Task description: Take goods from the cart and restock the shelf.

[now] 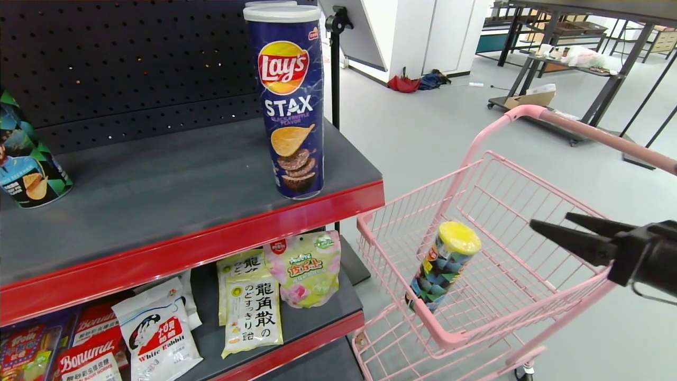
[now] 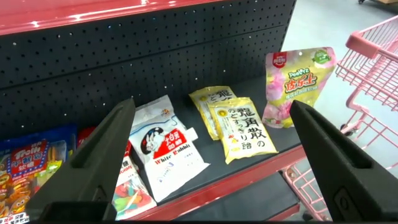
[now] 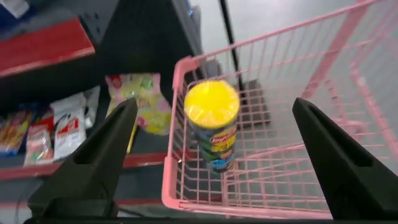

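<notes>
A chip can with a yellow lid [image 1: 443, 264] [image 3: 212, 123] leans inside the pink cart [image 1: 492, 174] [image 3: 261, 199], against its shelf-side wall. My right gripper [image 1: 547, 225] [image 3: 214, 134] hovers open over the cart's right rim, fingers pointing at the can, a short way from it. A tall dark-blue chip can [image 1: 291, 100] stands upright at the front right of the grey shelf [image 1: 158, 190]. Another can [image 1: 26, 159] stands at the shelf's left edge. My left gripper [image 2: 214, 134] is open and empty, facing the lower shelf [image 2: 261, 168].
Snack bags lie on the lower shelf: a white candy bag [image 1: 156, 328] [image 2: 168, 146], yellow packets [image 1: 251, 301] [image 2: 239, 127] and a pink-green bag [image 1: 304, 267] [image 2: 297, 84]. The cart handle [image 1: 597, 135] runs at the right. Metal tables [image 1: 571, 58] stand on the floor behind.
</notes>
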Controlling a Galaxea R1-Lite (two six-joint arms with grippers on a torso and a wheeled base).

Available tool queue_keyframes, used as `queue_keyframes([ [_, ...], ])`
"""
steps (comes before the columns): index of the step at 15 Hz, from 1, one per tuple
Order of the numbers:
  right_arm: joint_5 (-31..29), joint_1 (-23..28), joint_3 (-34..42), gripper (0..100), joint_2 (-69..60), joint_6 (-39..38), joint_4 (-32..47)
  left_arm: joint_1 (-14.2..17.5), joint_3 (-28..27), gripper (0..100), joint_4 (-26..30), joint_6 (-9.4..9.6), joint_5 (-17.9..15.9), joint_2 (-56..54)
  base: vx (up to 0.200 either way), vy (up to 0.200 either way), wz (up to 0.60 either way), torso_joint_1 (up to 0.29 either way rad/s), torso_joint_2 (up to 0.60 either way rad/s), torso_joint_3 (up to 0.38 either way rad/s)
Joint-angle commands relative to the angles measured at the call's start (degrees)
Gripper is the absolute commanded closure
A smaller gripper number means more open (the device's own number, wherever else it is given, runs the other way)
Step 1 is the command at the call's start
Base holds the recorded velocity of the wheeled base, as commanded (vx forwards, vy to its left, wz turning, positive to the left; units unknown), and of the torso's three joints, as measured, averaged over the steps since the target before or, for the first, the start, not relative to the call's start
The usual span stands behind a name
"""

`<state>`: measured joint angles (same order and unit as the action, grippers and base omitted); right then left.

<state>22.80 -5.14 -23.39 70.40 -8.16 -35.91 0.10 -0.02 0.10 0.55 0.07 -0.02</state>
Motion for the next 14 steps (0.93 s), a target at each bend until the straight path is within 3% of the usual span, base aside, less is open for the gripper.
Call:
queue_keyframes([
  [1,3.57,-0.57,3.00,0,13.18,1.12,-4.08,0.08,0.02,0,-0.01,-0.02,0.01,0.02,0.000,0.000,0.00,0.000,0.00,0.000],
  [5,4.63,-0.92,2.39,0,16.96,2.53,-4.08,0.08,0.02,0,-0.01,0.07,0.01,0.02,0.000,0.000,0.00,0.000,0.00,0.000],
  [9,4.36,-4.61,1.95,0,20.13,2.62,-4.16,0.08,-0.06,0,-0.01,0.07,0.01,0.02,0.000,0.000,0.00,0.000,0.00,0.000],
  [14,4.10,-4.70,-2.45,0,29.00,4.38,-7.50,-0.01,0.02,0,-0.01,0.07,0.01,0.02,0.000,0.000,0.00,0.000,0.00,0.000],
])
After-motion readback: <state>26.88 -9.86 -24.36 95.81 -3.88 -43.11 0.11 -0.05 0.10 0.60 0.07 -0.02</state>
